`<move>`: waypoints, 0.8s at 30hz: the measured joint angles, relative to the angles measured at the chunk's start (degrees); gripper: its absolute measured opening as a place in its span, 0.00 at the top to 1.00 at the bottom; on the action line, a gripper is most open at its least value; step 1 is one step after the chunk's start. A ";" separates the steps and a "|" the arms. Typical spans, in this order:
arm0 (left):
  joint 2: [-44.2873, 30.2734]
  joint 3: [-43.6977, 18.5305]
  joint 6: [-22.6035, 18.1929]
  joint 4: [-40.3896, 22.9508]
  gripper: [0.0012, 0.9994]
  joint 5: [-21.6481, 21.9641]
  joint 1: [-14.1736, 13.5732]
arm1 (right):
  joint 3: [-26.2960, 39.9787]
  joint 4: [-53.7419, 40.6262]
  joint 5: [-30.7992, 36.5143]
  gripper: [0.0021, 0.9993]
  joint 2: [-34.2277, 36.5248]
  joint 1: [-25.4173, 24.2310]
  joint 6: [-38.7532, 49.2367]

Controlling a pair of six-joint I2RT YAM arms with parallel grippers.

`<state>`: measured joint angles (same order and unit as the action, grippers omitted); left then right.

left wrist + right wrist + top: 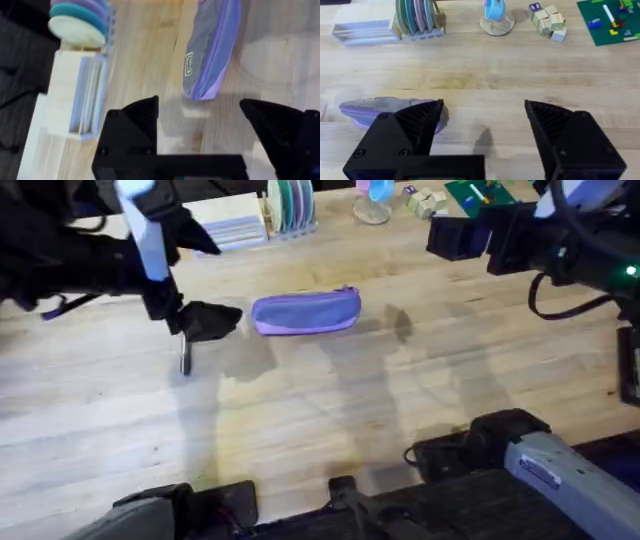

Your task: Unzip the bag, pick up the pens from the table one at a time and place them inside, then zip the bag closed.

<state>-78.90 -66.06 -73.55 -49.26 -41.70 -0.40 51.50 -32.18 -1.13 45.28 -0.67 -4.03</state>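
The lavender bag (305, 311) lies flat on the wooden table (330, 420), left of centre, with its zipper along the far edge. My left gripper (208, 320) hovers just off the bag's left end. In the left wrist view this gripper (200, 112) is open, with nothing between its fingers and the rounded end of the bag (212, 50) just ahead. A short dark pen (185, 358) lies on the table right below the left gripper. My right gripper (452, 237) is raised at the far right. It is open (482, 112), with the bag (365, 107) off to one side.
Along the table's far edge stand a pale box (235, 225), a rack of coloured plates (290, 205), a blue object on a round stand (375, 200), wooden blocks (425, 200) and a green baseplate (485, 192). Both arm bases fill the near edge.
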 joint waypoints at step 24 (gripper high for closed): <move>-24.80 0.00 -7.51 6.00 0.01 -18.86 -0.39 | 0.01 0.01 0.00 0.00 0.00 0.00 0.00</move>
<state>-103.70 -66.06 -81.06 -43.27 -60.56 -0.80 51.51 -32.18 -1.13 45.28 -0.67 -4.03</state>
